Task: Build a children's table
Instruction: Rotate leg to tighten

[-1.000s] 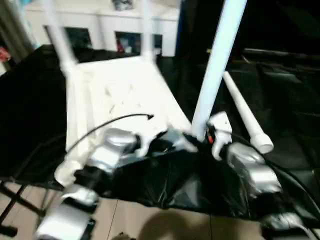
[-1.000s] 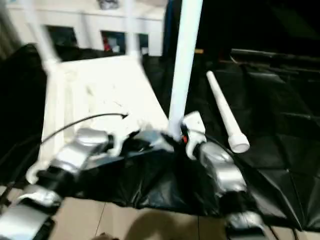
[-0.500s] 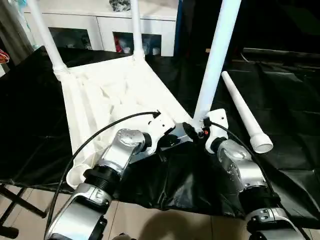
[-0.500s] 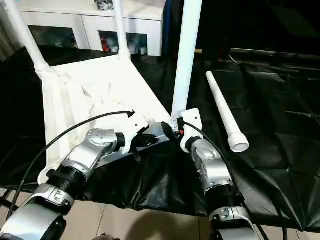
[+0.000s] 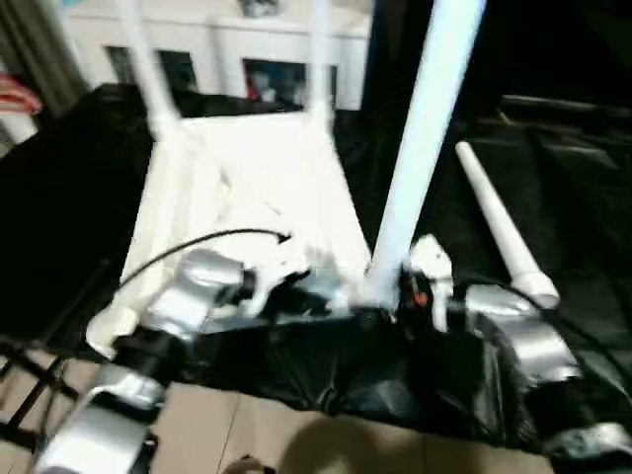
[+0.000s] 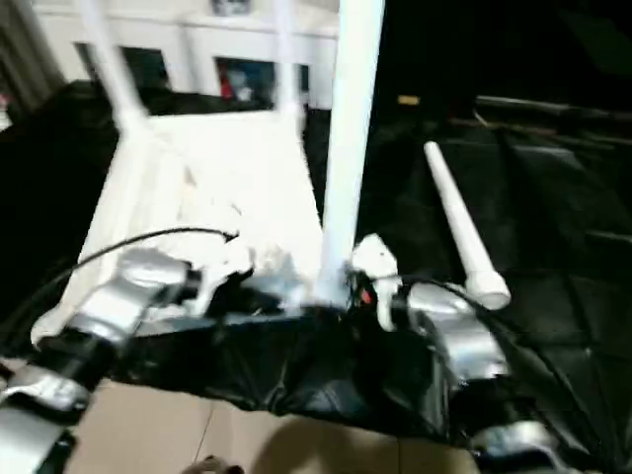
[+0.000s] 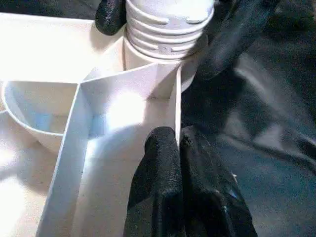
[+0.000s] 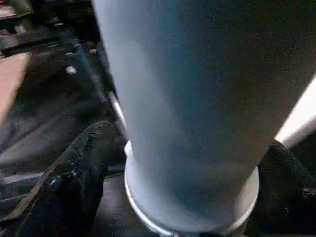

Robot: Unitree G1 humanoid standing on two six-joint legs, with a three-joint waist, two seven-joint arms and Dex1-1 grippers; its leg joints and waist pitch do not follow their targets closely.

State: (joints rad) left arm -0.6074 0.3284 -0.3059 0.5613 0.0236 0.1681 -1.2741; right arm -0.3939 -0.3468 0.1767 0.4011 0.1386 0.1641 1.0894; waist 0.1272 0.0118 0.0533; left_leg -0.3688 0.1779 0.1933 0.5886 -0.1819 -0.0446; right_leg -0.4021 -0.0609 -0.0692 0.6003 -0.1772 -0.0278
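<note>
Since half a second ago the head camera has swung and the picture has smeared; the things lie much as they did. The table top (image 5: 247, 188) lies upside down on the black sheet (image 5: 553, 178), two legs (image 5: 148, 79) standing at its far corners. The right gripper (image 8: 173, 197) is clamped around the upright leg (image 5: 420, 148) at the near corner socket (image 7: 163, 64). The left gripper (image 7: 180, 168) pinches a rib of the underside (fingers together). A loose leg (image 5: 499, 227) lies to the right, near the sheet's open part. No writing is readable.
</note>
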